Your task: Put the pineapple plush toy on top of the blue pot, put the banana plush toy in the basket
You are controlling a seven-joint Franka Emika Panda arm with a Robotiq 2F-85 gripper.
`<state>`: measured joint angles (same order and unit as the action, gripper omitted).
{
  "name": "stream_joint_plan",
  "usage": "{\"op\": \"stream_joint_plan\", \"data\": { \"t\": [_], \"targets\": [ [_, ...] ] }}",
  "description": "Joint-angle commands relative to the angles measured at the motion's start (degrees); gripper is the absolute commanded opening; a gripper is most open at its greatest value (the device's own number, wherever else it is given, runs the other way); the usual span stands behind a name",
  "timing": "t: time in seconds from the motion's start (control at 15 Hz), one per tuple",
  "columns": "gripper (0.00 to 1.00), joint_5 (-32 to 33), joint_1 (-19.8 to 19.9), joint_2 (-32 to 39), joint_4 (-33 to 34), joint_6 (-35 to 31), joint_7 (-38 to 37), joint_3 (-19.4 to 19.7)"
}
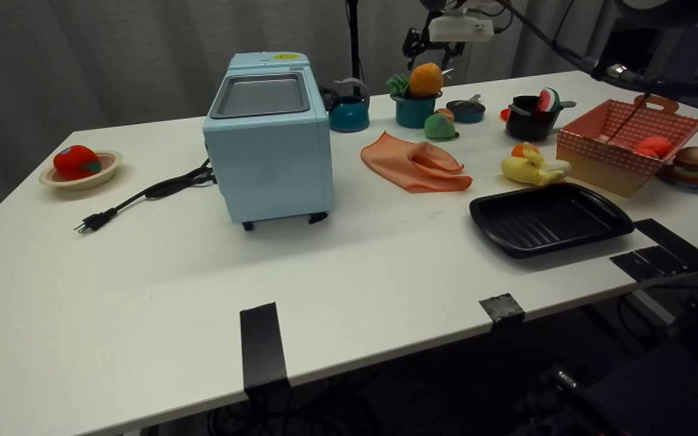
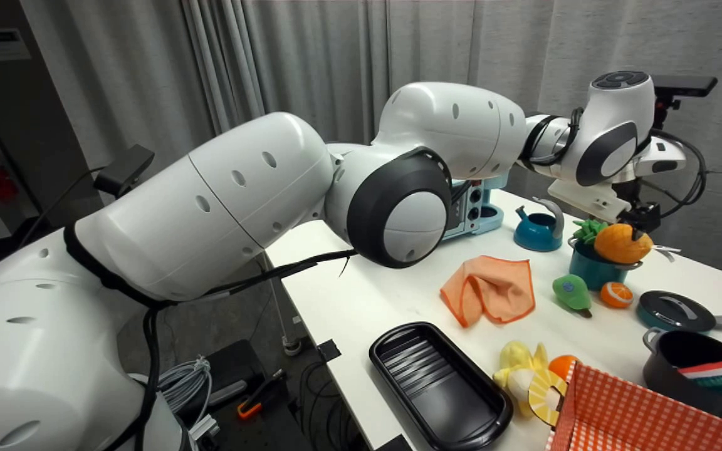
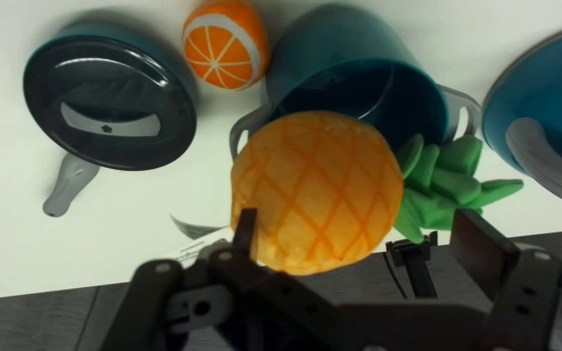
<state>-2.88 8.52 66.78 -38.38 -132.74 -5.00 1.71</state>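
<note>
The orange-yellow pineapple plush toy (image 1: 426,80) with green leaves rests on top of the blue pot (image 1: 414,113), also in an exterior view (image 2: 623,243). In the wrist view the toy (image 3: 315,190) covers part of the pot's (image 3: 330,48) opening. My gripper (image 3: 356,217) is open, one finger overlapping the toy's body, the other near the leaves; contact cannot be told. It is directly above the toy in both exterior views (image 1: 432,57) (image 2: 640,222). The yellow banana plush toy (image 1: 531,171) lies on the table beside the red-checked basket (image 1: 597,166), outside it (image 2: 514,360).
A teal kettle (image 2: 536,235) stands beside the pot. An orange-slice toy (image 3: 222,46), a lidded pan (image 3: 110,107) and a green toy (image 2: 572,291) are close by. A black pot (image 1: 531,121), black tray (image 1: 552,221), orange cloth (image 1: 412,163) and light-blue toaster (image 1: 270,163) stand around.
</note>
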Motion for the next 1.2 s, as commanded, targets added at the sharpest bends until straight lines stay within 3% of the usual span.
{"op": "stream_joint_plan", "data": {
  "t": [0.0, 0.2, 0.73, 1.13],
  "targets": [
    [1.00, -2.60, 0.80, -1.14, 1.41, 1.99, 1.21, -3.21],
    [1.00, -2.66, 0.99, -2.49, 0.91, 4.91, 1.80, -4.50],
    [1.00, -0.90, 1.03, -14.87, -4.39, 21.25, 5.06, -3.81],
    [1.00, -0.45, 1.33, -26.40, -16.18, 22.57, 9.10, -3.31]
  ]
}}
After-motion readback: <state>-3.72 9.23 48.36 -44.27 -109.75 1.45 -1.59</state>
